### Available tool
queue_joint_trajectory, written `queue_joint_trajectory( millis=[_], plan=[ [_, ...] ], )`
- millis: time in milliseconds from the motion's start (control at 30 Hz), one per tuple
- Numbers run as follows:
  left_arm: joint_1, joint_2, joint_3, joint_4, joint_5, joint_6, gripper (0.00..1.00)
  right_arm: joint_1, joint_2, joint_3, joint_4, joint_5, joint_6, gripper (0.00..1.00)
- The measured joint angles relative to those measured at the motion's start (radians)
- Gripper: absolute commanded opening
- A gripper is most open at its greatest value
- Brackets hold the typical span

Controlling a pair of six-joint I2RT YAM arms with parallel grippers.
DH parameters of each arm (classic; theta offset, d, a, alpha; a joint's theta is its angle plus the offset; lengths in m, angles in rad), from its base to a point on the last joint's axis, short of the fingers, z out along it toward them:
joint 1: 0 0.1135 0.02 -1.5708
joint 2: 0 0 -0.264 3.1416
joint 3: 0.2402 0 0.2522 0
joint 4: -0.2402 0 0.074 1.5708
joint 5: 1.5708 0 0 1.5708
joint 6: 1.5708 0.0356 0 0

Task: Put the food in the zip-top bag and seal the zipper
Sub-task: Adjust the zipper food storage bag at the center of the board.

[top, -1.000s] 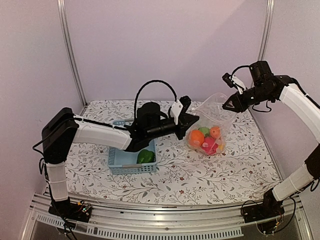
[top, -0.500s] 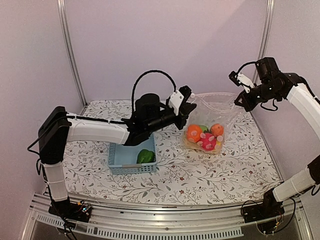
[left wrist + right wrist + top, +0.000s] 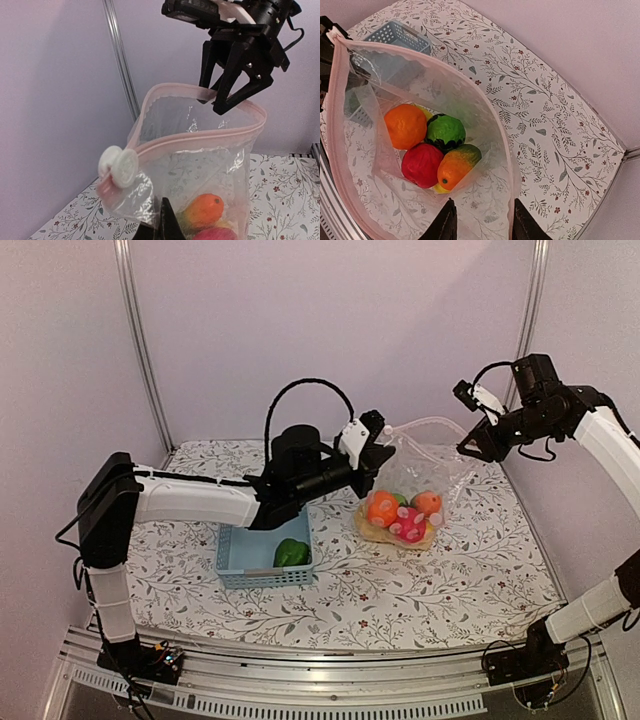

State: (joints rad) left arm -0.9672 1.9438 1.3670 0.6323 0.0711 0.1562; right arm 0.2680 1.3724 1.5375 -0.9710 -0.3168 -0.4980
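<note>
The zip-top bag (image 3: 430, 465) hangs open between my two grippers, its bottom on the table. Inside lies the food (image 3: 400, 520): an orange (image 3: 405, 126), a green piece (image 3: 445, 131), a red apple (image 3: 421, 165) and an orange-green fruit (image 3: 456, 167). My left gripper (image 3: 378, 452) is shut on the bag's left corner (image 3: 145, 200), just below the white slider (image 3: 118, 166) on the pinkish zipper (image 3: 200, 137). My right gripper (image 3: 466, 448) is at the right end of the mouth, its jaws apart astride the rim (image 3: 509, 175). A green pepper (image 3: 291, 553) lies in the basket.
The light blue lattice basket (image 3: 240, 562) stands on the flowered table left of the bag, under my left arm. Metal frame posts (image 3: 140, 350) stand at the back corners, and walls close in on three sides.
My left gripper has lifted the bag's left corner. My right gripper swung right, then back a little. The bag's mouth is pulled wider and the food has shifted slightly left.
</note>
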Motion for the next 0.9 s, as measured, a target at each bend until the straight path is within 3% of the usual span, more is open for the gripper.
queue_joint_trajectory(
  millis=[500,567,700,800,833,900],
  plan=[
    [0.0,0.0,-0.003,0.0,0.027,0.0,0.0,0.007,0.15,0.122,0.079,-0.082,-0.034,0.33],
    [0.0,0.0,-0.009,0.002,0.029,0.0,0.0,0.007,0.162,0.125,0.09,-0.081,-0.039,0.27],
    [0.0,0.0,-0.025,0.002,0.029,0.001,0.0,0.007,0.179,0.126,0.098,-0.084,-0.048,0.04],
    [0.0,0.0,-0.028,0.0,0.025,0.009,0.0,0.007,0.186,0.126,0.102,-0.085,-0.052,0.0],
    [0.0,0.0,-0.028,0.001,0.022,0.011,0.02,0.007,0.187,0.126,0.103,-0.085,-0.053,0.0],
    [0.002,0.0,-0.027,0.0,0.01,0.016,0.21,0.007,0.192,0.133,0.102,-0.084,-0.05,0.0]
  ],
)
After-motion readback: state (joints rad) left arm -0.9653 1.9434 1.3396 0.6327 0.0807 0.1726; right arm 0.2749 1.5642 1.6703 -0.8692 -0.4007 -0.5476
